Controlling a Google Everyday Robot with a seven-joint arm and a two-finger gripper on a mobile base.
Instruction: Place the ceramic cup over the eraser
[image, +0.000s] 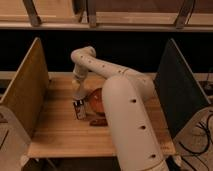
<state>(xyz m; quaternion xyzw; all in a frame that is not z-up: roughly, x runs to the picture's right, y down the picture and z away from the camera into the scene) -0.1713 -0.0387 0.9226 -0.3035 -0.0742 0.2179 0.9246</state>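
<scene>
Wooden table under white arm | orange bowl just beside gripper | gripper clenched, low over table | eraser just in front of its tips, camera-side | ceramic cup: cannot make out

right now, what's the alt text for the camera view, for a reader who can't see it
A white robot arm reaches across a wooden table, its claw shut low just behind a small dark-and-white block. An orange bowl sits close beside the block. A tan panel and a dark panel stand at the table's sides.
</scene>
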